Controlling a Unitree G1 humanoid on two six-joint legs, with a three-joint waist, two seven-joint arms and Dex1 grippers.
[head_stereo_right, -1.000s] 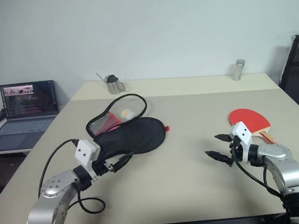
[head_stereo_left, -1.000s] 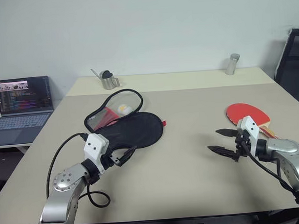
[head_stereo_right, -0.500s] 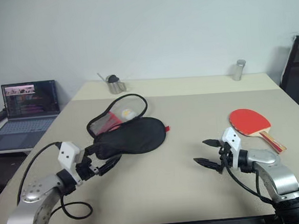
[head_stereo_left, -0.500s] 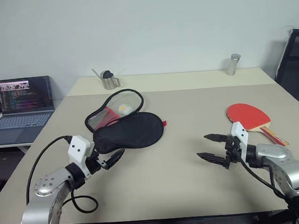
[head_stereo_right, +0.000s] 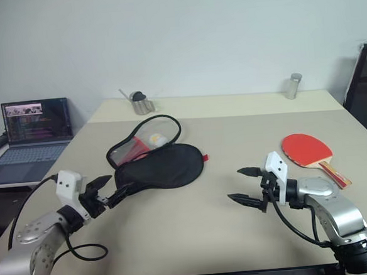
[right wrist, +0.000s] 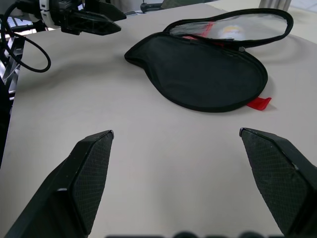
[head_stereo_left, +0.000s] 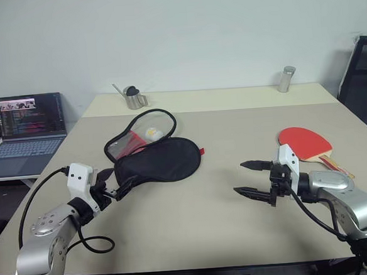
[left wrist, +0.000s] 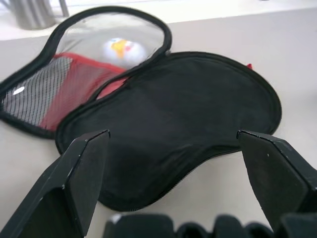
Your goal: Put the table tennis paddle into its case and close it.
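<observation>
Red and stiff, the paddle (head_stereo_left: 305, 143) lies just behind the right gripper (head_stereo_left: 254, 178), whose jaws are wide and empty, best grabbed by its wooden handle; the soft floppy case (head_stereo_left: 153, 153) lies just past the left gripper (head_stereo_left: 114, 183), also wide.

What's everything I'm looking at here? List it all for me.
table: one, beige, under everything.
case: one, black with red inside, lying open, left of centre.
ball: one, white, inside the open case.
table tennis paddle: one, red face, wooden handle, flat at the right.
metal pitcher: one, silver, far left edge.
metal shaker: one, silver, far right edge.
laptop: one, dark, screen on, on a side desk at left.
left gripper: black fingers, open, near the case.
right gripper: black fingers, open, empty.
</observation>
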